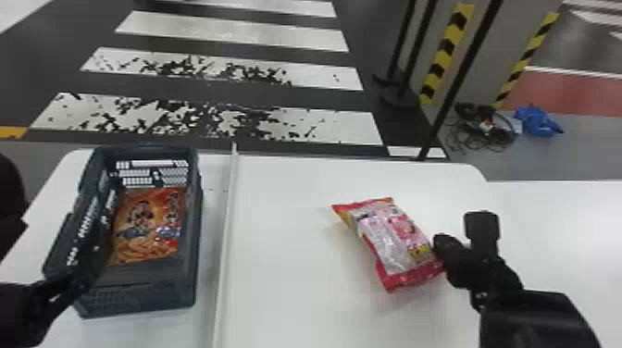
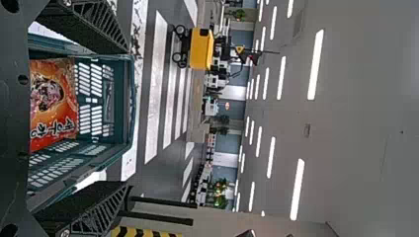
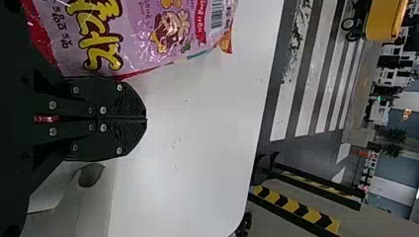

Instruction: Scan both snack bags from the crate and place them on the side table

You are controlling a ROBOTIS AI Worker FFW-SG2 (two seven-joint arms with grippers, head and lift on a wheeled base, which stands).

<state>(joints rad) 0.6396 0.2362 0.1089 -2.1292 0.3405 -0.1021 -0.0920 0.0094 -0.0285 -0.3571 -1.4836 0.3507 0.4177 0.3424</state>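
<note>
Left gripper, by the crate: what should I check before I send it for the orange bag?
1. Orange bag in the crate: ok, lying inside with its printed face showing.
2. Left gripper ready to take it: ok, fingers wide apart with nothing held.
3. Pink bag out of the crate: ok, on the right-hand side of the white divider.
4. Right gripper clear of the pink bag: cannot tell; its fingertips are shut together right beside it, and contact is unclear.
5. Both bags scanned: cannot tell, nothing here confirms a scan.
</note>
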